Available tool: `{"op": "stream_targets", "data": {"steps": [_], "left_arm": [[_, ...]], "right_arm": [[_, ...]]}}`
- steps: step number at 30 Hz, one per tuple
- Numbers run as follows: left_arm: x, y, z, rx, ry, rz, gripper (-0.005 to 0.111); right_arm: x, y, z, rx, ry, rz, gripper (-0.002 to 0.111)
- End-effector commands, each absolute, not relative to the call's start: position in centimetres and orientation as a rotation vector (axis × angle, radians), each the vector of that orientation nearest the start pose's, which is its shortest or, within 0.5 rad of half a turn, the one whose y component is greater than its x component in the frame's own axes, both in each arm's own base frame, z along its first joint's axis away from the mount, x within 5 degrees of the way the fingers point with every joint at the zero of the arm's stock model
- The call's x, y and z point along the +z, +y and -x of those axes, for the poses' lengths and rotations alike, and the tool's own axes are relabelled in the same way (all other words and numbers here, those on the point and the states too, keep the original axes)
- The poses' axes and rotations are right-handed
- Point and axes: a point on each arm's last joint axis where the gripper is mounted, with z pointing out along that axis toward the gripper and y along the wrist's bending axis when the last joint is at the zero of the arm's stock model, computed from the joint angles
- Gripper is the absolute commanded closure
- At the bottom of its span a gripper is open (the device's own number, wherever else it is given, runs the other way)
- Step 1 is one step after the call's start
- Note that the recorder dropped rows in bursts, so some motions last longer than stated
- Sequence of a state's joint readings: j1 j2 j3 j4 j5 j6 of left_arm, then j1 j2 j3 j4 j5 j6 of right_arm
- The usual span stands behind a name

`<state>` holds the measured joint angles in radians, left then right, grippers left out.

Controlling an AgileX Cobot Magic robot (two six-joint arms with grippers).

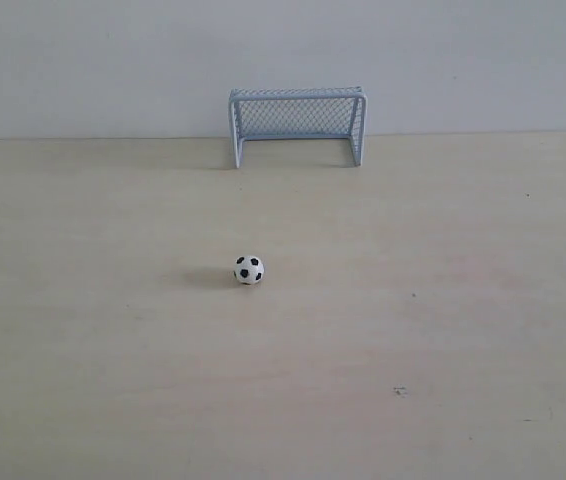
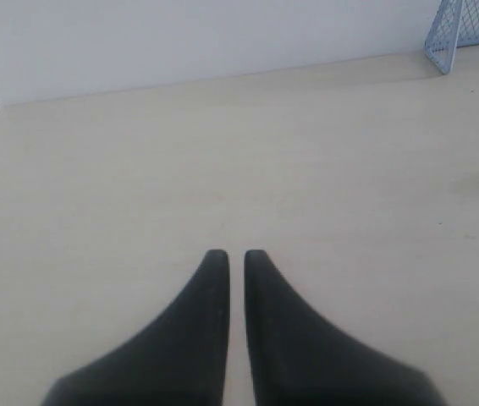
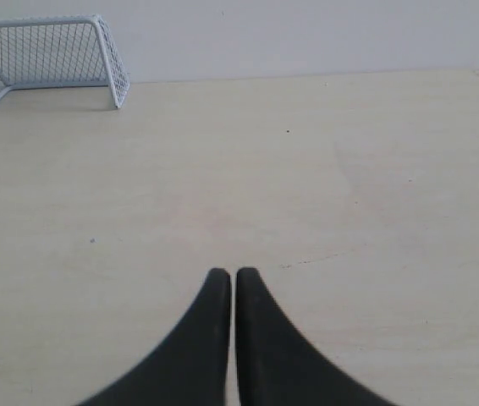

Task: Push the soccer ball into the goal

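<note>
The soccer ball (image 1: 248,270) sits out on the open table (image 1: 463,320), white with black patches and a soft shadow at its left. It lies well in front of the goal (image 1: 297,125) and a little left of the middle of its mouth. It shows only in the exterior view.

The goal stands against the wall (image 1: 83,60) at the table's far edge, with a pale blue-white frame, a mesh net and its mouth towards the ball. The left wrist view catches only one corner of it (image 2: 464,30), and the right wrist view cuts it off at the picture's edge (image 3: 49,55).

The left gripper (image 2: 235,256) is closed to a thin slit on nothing, above bare table. The right gripper (image 3: 233,275) is pressed closed likewise. Neither shows in the exterior view.
</note>
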<state>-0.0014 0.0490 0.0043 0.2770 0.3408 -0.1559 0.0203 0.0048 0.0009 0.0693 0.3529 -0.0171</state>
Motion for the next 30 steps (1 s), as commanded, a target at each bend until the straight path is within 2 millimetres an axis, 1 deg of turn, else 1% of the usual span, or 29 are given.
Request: {"op": "stream_targets", "data": {"steps": [1, 30], "left_arm": [[18.10, 0.77, -5.67, 0.145, 1.863, -0.036, 0.100], [18.10, 0.77, -5.67, 0.145, 1.863, -0.036, 0.100]], "right_arm": [[18.19, 0.33, -5.33, 0.070, 1.831, -0.006, 0.108], [18.27, 0.32, -5.35, 0.067, 1.821, -0.006, 0.108]]}}
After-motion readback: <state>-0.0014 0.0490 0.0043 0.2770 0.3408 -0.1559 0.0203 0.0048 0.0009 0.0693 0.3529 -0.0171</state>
